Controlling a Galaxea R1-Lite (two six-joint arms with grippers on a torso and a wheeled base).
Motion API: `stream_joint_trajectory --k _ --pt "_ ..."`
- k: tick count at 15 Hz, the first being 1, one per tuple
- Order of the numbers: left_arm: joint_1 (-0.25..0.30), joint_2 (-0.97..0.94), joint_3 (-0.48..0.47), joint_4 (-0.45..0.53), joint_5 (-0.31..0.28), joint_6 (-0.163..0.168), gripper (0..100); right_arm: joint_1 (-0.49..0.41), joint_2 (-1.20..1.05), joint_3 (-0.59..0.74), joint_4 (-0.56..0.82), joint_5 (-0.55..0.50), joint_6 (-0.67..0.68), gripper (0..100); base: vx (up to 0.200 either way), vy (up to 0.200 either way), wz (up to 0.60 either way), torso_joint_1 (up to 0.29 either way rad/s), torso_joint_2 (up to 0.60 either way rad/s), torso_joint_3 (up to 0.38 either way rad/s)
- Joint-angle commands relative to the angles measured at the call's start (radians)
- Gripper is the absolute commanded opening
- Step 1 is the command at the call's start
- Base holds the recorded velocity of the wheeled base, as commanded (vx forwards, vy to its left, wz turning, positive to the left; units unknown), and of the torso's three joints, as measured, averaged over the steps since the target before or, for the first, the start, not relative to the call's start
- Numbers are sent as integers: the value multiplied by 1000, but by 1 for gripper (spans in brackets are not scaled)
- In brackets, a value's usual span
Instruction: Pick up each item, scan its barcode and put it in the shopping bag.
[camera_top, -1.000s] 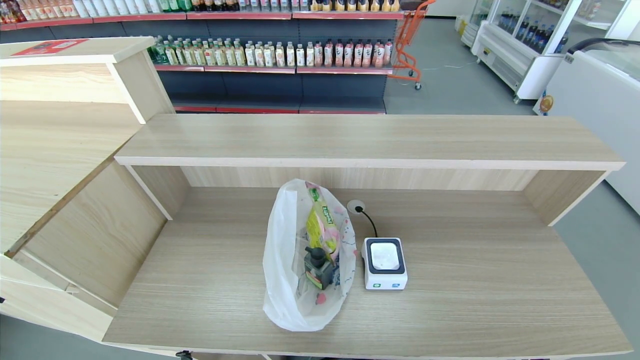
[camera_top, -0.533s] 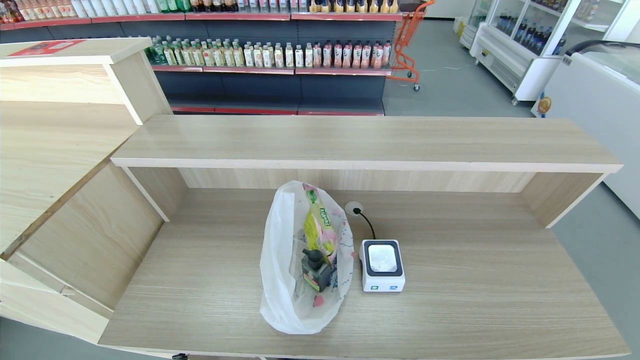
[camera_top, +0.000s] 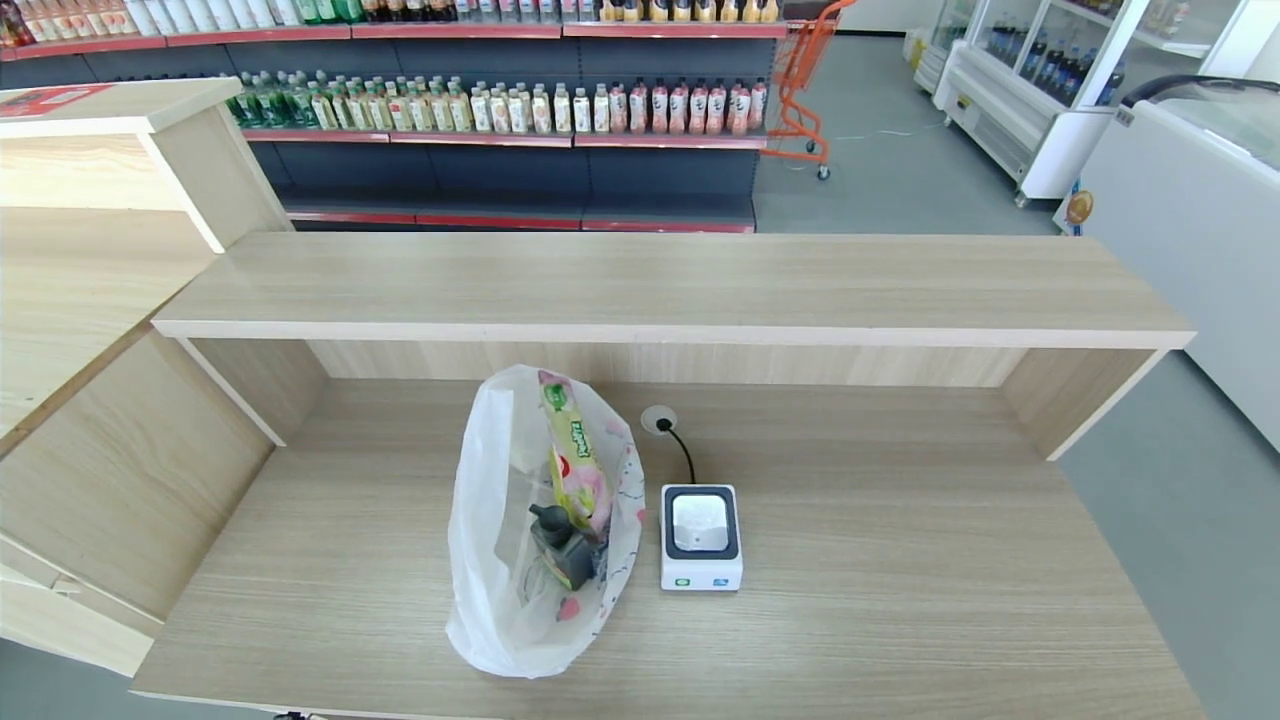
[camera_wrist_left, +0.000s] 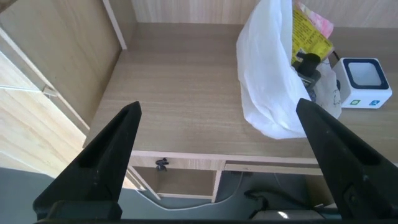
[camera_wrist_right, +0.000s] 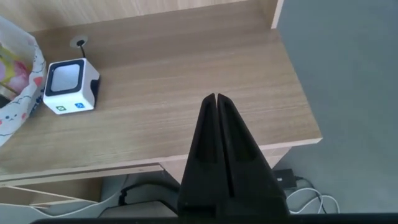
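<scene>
A white plastic shopping bag (camera_top: 490, 560) lies open on the wooden counter (camera_top: 900, 560). Inside it are a yellow-green snack packet (camera_top: 575, 460) and a dark bottle with a black cap (camera_top: 562, 545). A white barcode scanner (camera_top: 700, 537) with a black cable stands just right of the bag. The left wrist view has the bag (camera_wrist_left: 264, 81), the packet (camera_wrist_left: 309, 34), the bottle (camera_wrist_left: 308, 65) and the scanner (camera_wrist_left: 367, 82); my left gripper (camera_wrist_left: 224, 146) hangs open, back from the counter's front edge. My right gripper (camera_wrist_right: 216, 102) is shut and empty above the counter's right front part, with the scanner (camera_wrist_right: 67, 86) and the bag's edge (camera_wrist_right: 15, 93) farther off.
A raised wooden ledge (camera_top: 670, 285) runs along the back of the counter, and a side panel (camera_top: 110, 480) closes its left end. Store shelves with bottles (camera_top: 500, 105), an orange cart (camera_top: 805, 70) and white freezers (camera_top: 1180, 190) stand beyond. The grey floor (camera_wrist_right: 348, 81) drops off to the right.
The whole head view has shifted, so bag and scanner now sit further left in it; the camera moved. The bag, its contents and the scanner lie as before.
</scene>
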Motion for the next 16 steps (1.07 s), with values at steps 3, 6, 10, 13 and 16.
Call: stream_joint_trajectory --k 3,6,10,13,16 --pt "2 1 0 0 0 0 100 1 3 1 0 0 0 0 200 0 0 -1 -1 2" --pt "2 1 0 0 0 0 100 1 3 -1 0 -2 0 0 0 0 0 0 0 0" --pt "2 1 0 0 0 0 100 1 3 -1 0 0 0 0 0 0 0 0 0 0" --pt "2 1 0 0 0 0 100 1 3 -1 0 0 0 0 0 0 0 0 0 0" --pt "2 1 0 0 0 0 100 1 3 1 0 0 0 0 0 0 0 0 0 0"
